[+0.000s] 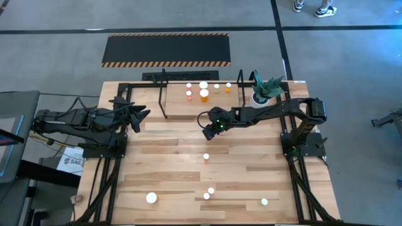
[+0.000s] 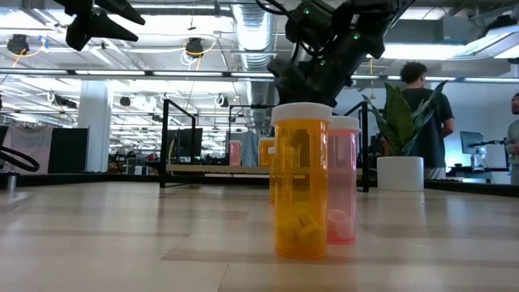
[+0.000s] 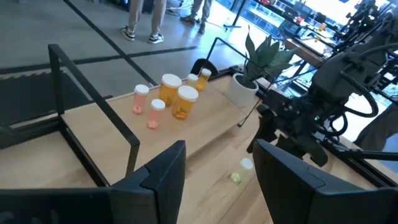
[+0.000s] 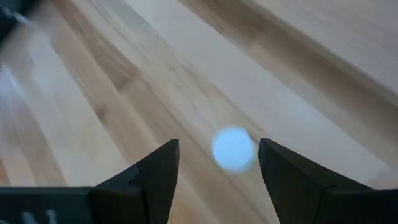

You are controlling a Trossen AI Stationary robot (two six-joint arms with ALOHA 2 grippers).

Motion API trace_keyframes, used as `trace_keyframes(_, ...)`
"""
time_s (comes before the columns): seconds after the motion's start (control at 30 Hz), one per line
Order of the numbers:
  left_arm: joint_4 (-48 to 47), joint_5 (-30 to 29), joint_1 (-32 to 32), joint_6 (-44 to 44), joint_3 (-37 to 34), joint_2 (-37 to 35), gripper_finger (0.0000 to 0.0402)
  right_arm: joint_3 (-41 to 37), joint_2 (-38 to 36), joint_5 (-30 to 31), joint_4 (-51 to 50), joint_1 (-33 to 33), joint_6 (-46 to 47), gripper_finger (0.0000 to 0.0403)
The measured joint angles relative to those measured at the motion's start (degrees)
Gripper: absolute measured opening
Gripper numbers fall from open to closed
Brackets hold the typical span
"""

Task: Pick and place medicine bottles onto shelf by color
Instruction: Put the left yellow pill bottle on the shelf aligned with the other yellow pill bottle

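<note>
The shelf (image 1: 179,107) stands at the table's far edge, with several white-capped medicine bottles (image 1: 204,95) upright on its board; they also show in the left wrist view (image 3: 179,102). Other bottles stand on the table: one small one (image 1: 206,156) mid-table and several near the front edge (image 1: 211,190). An orange bottle (image 2: 300,182) and a pink one (image 2: 341,182) show close in the low view. My right gripper (image 1: 208,132) is open above the table. In its wrist view (image 4: 217,144) a white cap (image 4: 234,148) shows below, between the fingers and apart from them. My left gripper (image 1: 144,115) is open and empty, raised by the shelf's left part.
A white pot with a green plant (image 1: 264,91) stands at the shelf's right end, close to my right arm. The shelf's black rod posts (image 1: 164,94) rise above the board. A black mat with striped edges (image 1: 166,50) lies on the floor beyond. People stand in the room behind (image 2: 418,105).
</note>
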Motion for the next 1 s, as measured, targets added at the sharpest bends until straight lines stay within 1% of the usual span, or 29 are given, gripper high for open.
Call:
trace_keyframes(0.13,-0.1,0.2,0.0,0.0,0.0,0.0,0.0174,0.0,1.2,1.3,-0.2,0.0,-1.2,0.0245)
trace_keyframes(0.33,-0.3,0.4,0.0,0.2,0.0,0.0,0.0174,-0.1,2.1,1.4,0.4,0.0,-4.3,0.0245)
trace_keyframes(0.37,-0.3,0.4,0.0,0.2,0.0,0.0,0.0174,0.0,2.6,1.4,1.6,0.1,-4.6,0.0245)
trace_keyframes(0.47,-0.4,0.4,0.0,0.2,0.0,0.0,0.0174,0.0,3.1,1.3,0.4,0.2,-5.0,0.0245)
trace_keyframes(0.57,-0.5,0.4,0.0,0.2,0.0,0.0,0.0174,0.1,4.0,1.6,1.9,0.2,-5.6,0.0245)
trace_keyframes(0.73,-0.5,0.4,0.0,0.2,0.0,0.0,0.0174,0.1,4.9,1.5,1.7,0.0,-6.2,0.0242)
trace_keyframes(0.8,-0.5,0.3,0.0,0.2,0.0,0.0,0.0174,-0.1,5.1,1.5,0.7,0.0,-6.2,0.0236)
trace_keyframes(0.87,-0.5,0.3,0.0,0.2,0.0,0.0,0.0174,0.1,5.5,1.5,2.5,0.0,-6.2,0.0226)
trace_keyframes(1.0,-0.5,0.3,0.0,0.2,0.0,0.0,0.0174,0.0,5.7,1.5,2.8,0.0,-6.2,0.0195)
